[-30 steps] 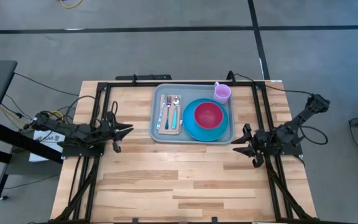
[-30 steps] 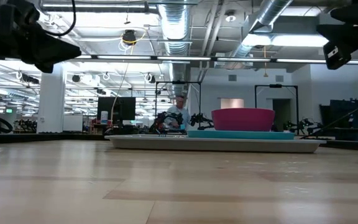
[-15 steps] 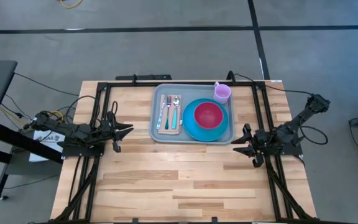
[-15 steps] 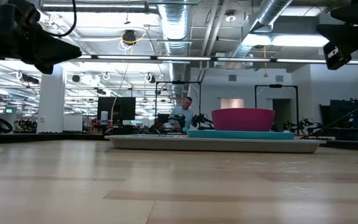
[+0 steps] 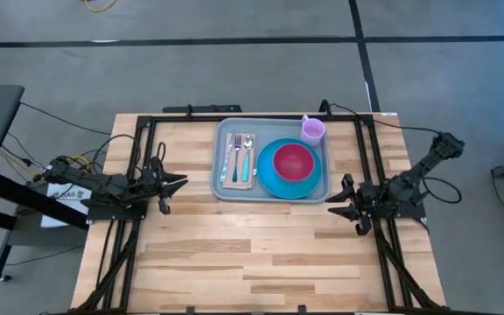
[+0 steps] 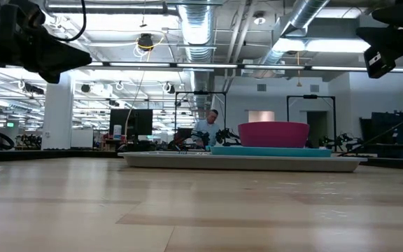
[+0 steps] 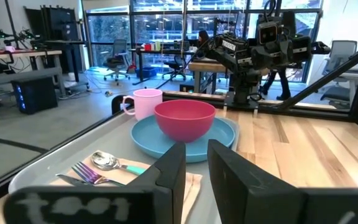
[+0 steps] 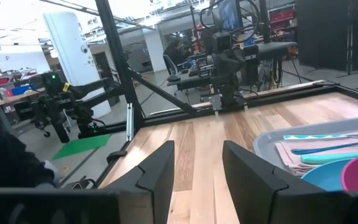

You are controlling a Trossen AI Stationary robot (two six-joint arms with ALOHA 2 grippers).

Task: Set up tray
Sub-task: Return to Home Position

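Left tool (image 5: 180, 183): well above the left side of the bench (image 5: 234, 254), pointing toward the tray, well apart from its rim. Its fingers (image 7: 169, 175) stand a narrow gap apart and hold nothing.

Right tool (image 5: 332, 206): well above the right side of the bench, near the tray's near right corner but not touching it. Its fingers (image 8: 157, 169) stand wider apart, also with nothing between them.

Tray (image 5: 221, 191): flat on the bench between the two arms, set toward the far edge, with its far rim close to that edge.
- Half toward the left arm: a tan napkin (image 5: 239, 184) carrying, side by side, a knife (image 5: 229, 159), a fork (image 5: 237, 156) and a spoon (image 5: 247, 156). The spoon lies nearest the plate.
- Half toward the right arm: a round blue plate (image 5: 265, 179) with a red bowl (image 5: 293, 160) standing upright on it.
- Far right corner: a pale pink cup (image 5: 312, 130), upright, just beside the plate.

A black frame (image 5: 138, 157) runs along the far edge and down both sides of the bench, under each arm. On the near side of the tray a broad stretch of bare wood lies between the two arms.
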